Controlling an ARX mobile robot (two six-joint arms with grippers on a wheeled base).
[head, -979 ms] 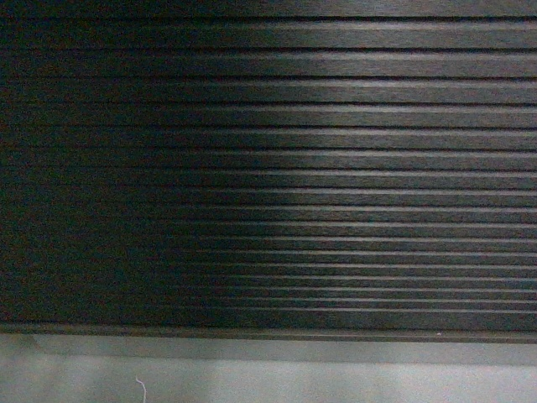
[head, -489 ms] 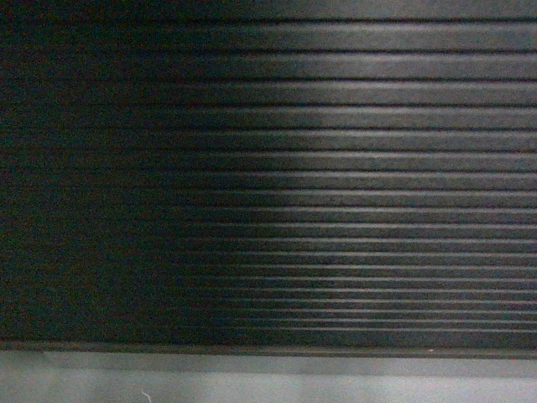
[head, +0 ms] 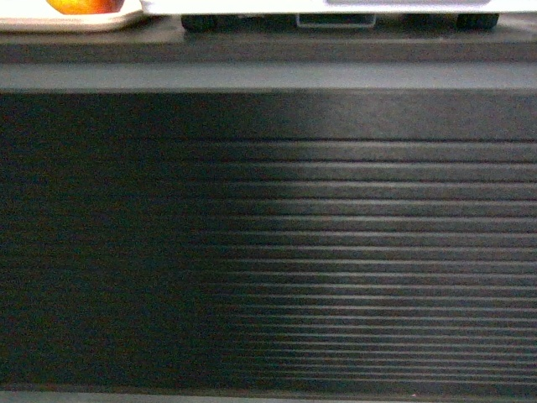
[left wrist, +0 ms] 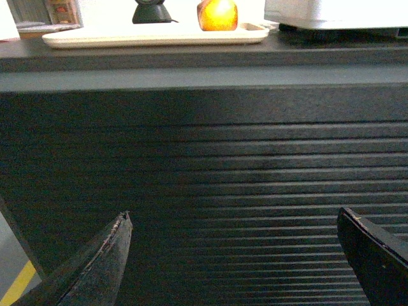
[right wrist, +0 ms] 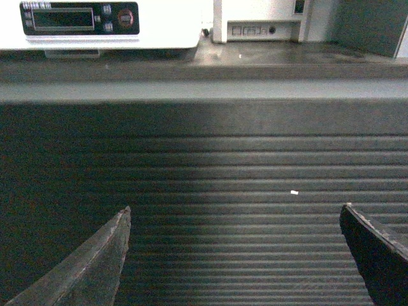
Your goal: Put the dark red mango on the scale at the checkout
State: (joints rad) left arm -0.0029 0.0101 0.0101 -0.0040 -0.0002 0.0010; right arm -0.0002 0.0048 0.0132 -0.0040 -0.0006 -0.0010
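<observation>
Nothing was done yet, by my reckoning. Both pincers, left gripper [left wrist: 233, 255] and right gripper [right wrist: 234, 255], hung spread apart and empty before the checkout [head: 268, 252]; the dark red mango [left wrist: 217, 14] sat above on its tray [left wrist: 153, 37], the scale [right wrist: 105, 25] untouched.

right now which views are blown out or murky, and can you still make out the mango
Head view: slats dark on the left, mango cropped by the top edge. Left wrist: bright background glare, mango glowing, tray washed out. Right wrist: scale overexposed.

Checkout [head: 268, 252] front matt ribbed; dark red mango [left wrist: 217, 14] glossy.
</observation>
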